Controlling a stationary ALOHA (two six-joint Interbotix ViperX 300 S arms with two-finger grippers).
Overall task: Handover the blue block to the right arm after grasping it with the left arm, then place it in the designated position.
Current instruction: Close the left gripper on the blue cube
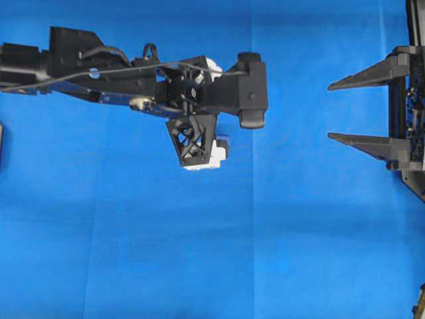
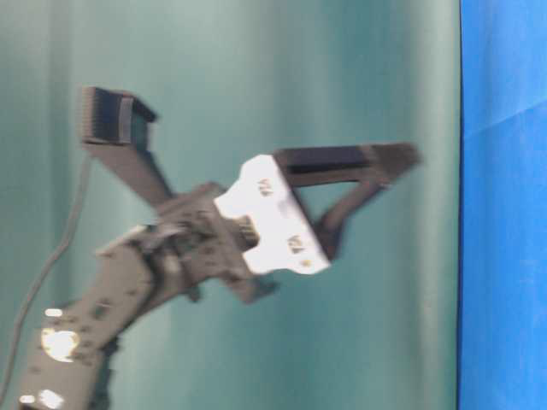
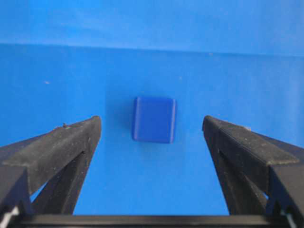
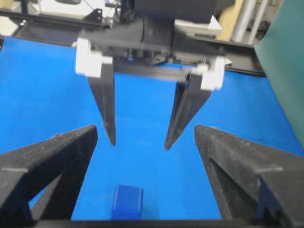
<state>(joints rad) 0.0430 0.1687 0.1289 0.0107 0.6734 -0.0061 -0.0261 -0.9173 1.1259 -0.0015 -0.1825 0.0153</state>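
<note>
Left wrist view: blue block (image 3: 154,119) flat on the blue cloth (image 3: 142,66), centred between two black fingers (image 3: 57,147), touching neither.
Block placement: square to the fingers, apart from everything else, hence easy to straddle from above.
Left jaws (image 4: 138,140): spread wide, released, empty; white brackets on both sides, tips aimed down at the cloth, above and beyond the block in the right wrist view.
Reason for that pose: likely lined up for a descent, gap wider than the block so both fingers can pass its sides.
Right jaws (image 1: 330,111): also spread wide, empty, parked at the right edge of the overhead view, tips pointing toward the middle.
Reason for parking: probably waiting clear of the pick-up spot, ready to receive.
Overhead view: block hidden under the left arm (image 1: 133,73).
Counter: covered by the cloth; no marked target visible.
Stage: grasp not yet made; handover and placing outstanding.
Risk: an off-centre descent could nudge the block.
</note>
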